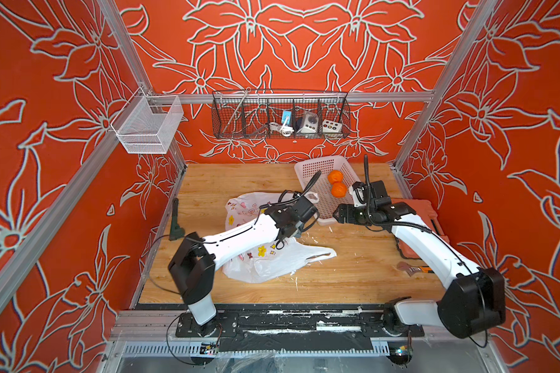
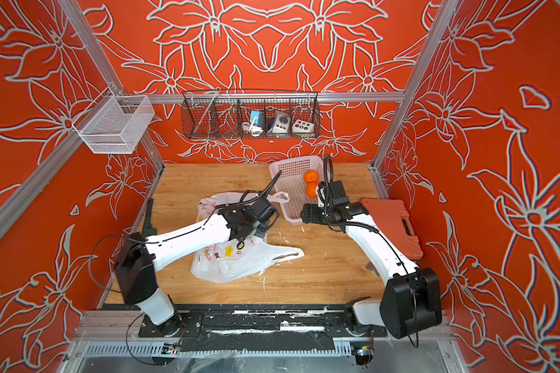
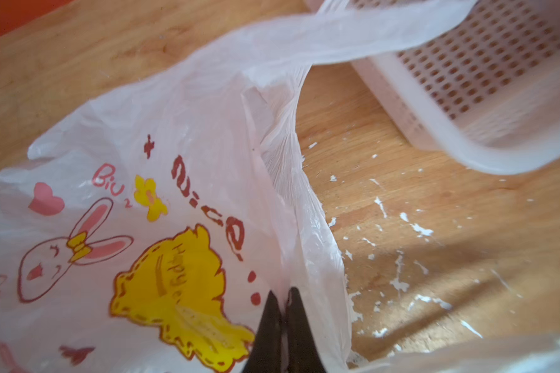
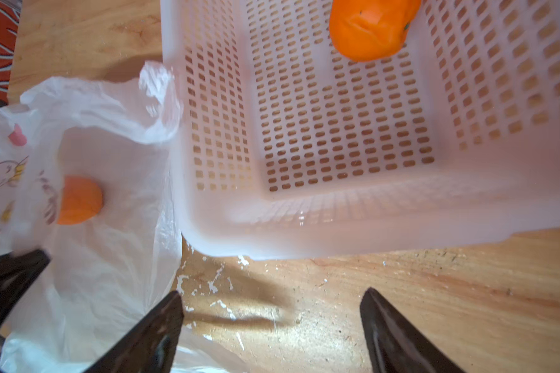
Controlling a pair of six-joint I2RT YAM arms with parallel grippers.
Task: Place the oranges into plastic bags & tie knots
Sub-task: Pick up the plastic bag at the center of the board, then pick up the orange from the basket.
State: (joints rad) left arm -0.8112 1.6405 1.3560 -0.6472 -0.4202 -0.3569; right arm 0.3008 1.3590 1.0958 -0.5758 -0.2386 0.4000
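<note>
The white printed plastic bag [image 1: 265,261] [image 2: 236,263] lies crumpled mid-table under my left arm. My left gripper [image 3: 282,295] is shut on a fold of its film beside the "Nice" print. One orange [image 4: 80,200] sits inside the bag's open mouth. Two oranges [image 1: 335,177] [image 1: 338,190] lie in the white perforated basket [image 1: 317,193]. My right gripper [image 4: 272,292] stands open and empty over bare wood, between the basket's near corner and the bag. The bag's loop handles [image 1: 317,256] [image 1: 311,196] lie apart, and no knots show.
A red tool case [image 1: 417,210] lies at the right edge under my right arm, with a small wrench [image 1: 408,268] nearer the front. A black clamp [image 1: 175,222] stands at the left edge. Wire baskets [image 1: 280,116] [image 1: 147,124] hang on the rails.
</note>
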